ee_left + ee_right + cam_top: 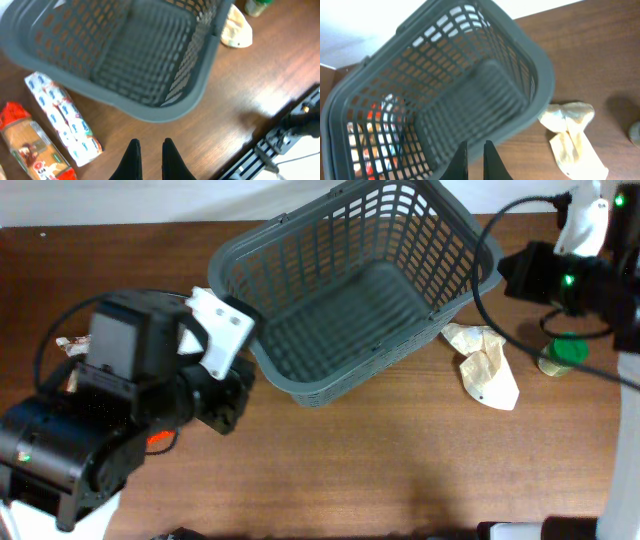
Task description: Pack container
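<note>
At the far middle of the brown table (400, 460), between the two arms, sits the container (350, 310), a large dark grey basket set askew, with rounded corners, a thick rim and slotted lattice walls and floor. The left gripper (149, 142) and the right gripper (475, 145) each hover by it, fingers drawn nearly together, gripping nothing.

No legible text in any view, white snack packet (62, 120) on the worktop with red and blue printing too blurred to read, red and brown packet (31, 146) just beside it, pale label patch, lettering too small to make out.
</note>
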You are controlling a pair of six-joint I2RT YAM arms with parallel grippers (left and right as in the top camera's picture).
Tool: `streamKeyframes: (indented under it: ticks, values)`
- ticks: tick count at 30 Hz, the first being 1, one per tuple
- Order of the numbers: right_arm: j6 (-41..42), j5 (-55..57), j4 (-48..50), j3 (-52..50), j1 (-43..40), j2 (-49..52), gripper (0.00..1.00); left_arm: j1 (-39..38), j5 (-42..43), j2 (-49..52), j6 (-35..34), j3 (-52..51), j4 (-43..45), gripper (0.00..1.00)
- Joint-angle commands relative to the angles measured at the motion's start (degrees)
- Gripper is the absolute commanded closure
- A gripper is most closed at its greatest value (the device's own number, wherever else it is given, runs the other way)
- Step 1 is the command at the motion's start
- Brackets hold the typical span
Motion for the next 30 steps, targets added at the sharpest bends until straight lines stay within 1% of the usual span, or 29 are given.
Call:
streamKeyframes:
  ticks: [1,2,7,12,16,18,21,26,30]
  values:
    - [0.9,0.0,0.2,4.7,1.3,4.8,0.96,-5.8,-5.4,1.7,1.8,0.8,-0.5,0.98]
    - [0.6,0.1,0.7,5.2,1.9,6.6,0.96,-8.4,-5.4,3.1,1.8,0.8,-0.9,0.98]
    - [0.2,0.2,1.4,5.2,3.0,12.0,0.96,-16.9,-5.4,8.9,1.7,0.8,-2.1,0.98]
    - [-0.7,0.1,3.2,5.2,3.4,13.9,0.96,-23.1,-5.4,14.8,1.7,0.8,-3.1,0.98]
    - [-2.6,0.1,3.2,5.2,4.6,15.2,0.96,-23.9,-7.3,18.9,1.7,0.6,-3.8,0.98]
    - [-4.0,0.2,3.2,5.2,5.2,15.8,0.96,-23.9,-8.5,20.5,1.8,-0.4,-2.7,0.98]
    - [-4.0,0.2,3.2,5.2,5.2,16.3,0.96,-23.9,-8.7,22.9,1.8,-0.8,-2.1,0.98]
    - [-4.1,0.4,2.1,4.2,5.2,16.5,0.96,-23.9,-12.5,24.9,1.8,-1.0,-1.1,0.98]
    - [-4.1,4.5,0.3,1.9,5.2,16.6,0.96,-23.8,-16.6,24.9,1.7,-1.0,0.2,0.98]
